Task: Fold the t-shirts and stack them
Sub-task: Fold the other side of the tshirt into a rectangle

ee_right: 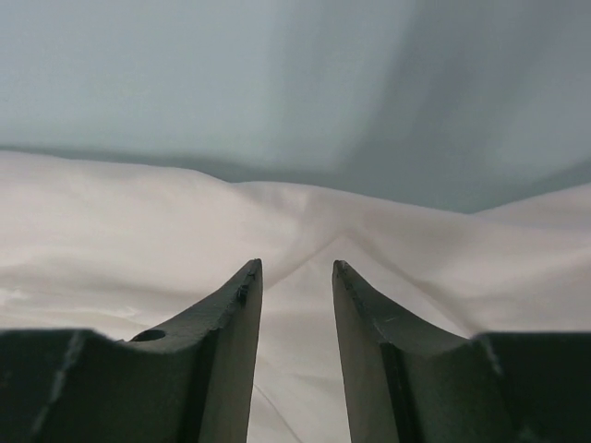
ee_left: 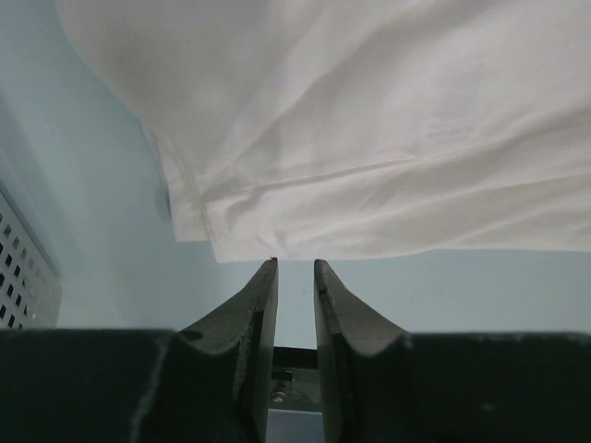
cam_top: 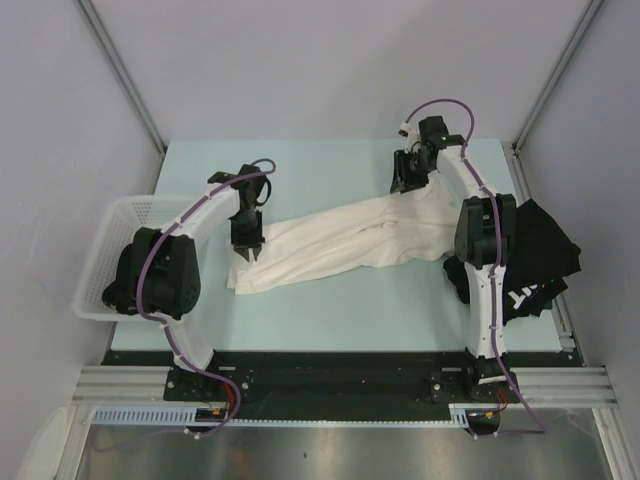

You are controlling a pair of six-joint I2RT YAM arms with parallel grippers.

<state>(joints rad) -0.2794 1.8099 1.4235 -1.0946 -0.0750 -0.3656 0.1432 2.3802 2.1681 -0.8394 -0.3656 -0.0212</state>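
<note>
One cream-white t-shirt [cam_top: 350,240] lies drawn out in a long, rumpled band across the surface [cam_top: 330,320]. It runs from beside the left tool [cam_top: 247,252] to the right tool [cam_top: 408,182]. Black t-shirts [cam_top: 545,255] sit heaped at the right edge, partly behind the right arm.

The left tool's jaws stand only narrowly apart with nothing between them, their tips just short of the shirt's hemmed corner (the wrist view shows bare surface in the gap). The right tool's jaws stand moderately apart over the cloth, which shows between them without being pinched.

The shirt looks light, thin and wholly limp. It will likely sag, crease and drag along the surface rather than keep any shape, and a single-layer pinch may slip. The best holds, I judge, are the stitched hem and the corners, where doubled fabric gives the jaws more to bite. One tool should take each end, so the cloth can be spread flat before folding.
</note>
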